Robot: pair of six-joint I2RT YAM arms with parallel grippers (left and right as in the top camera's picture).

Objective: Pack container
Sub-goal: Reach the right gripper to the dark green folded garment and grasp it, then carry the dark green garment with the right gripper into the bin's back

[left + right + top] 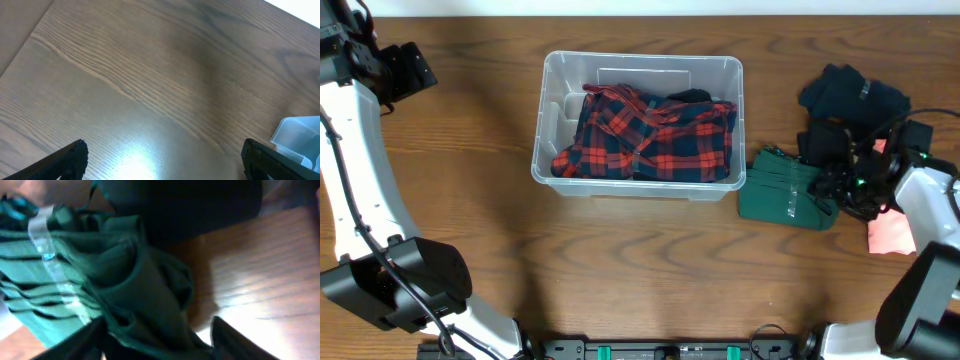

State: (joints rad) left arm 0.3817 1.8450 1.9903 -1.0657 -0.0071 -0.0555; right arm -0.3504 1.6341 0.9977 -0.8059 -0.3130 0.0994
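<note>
The container (pixel 552 120) is a clear plastic bin at the table's middle. A folded red and navy plaid shirt (pixel 645 135) fills it, with a bit of black cloth (pixel 692 96) behind. A folded green garment (pixel 778 190) lies on the table right of the bin. My right gripper (pixel 833 183) is at its right edge. In the right wrist view its fingers (pixel 157 335) are spread on either side of a fold of the green garment (pixel 130 280). My left gripper (pixel 408 70) hangs open and empty at the far left, over bare wood (pixel 160 160). A bin corner (pixel 300 135) shows there.
A dark navy garment (pixel 855 95) lies bunched at the back right, behind my right arm. A pink cloth (pixel 890 235) lies at the right edge near the arm. The green garment carries a strip of clear tape (pixel 50 260).
</note>
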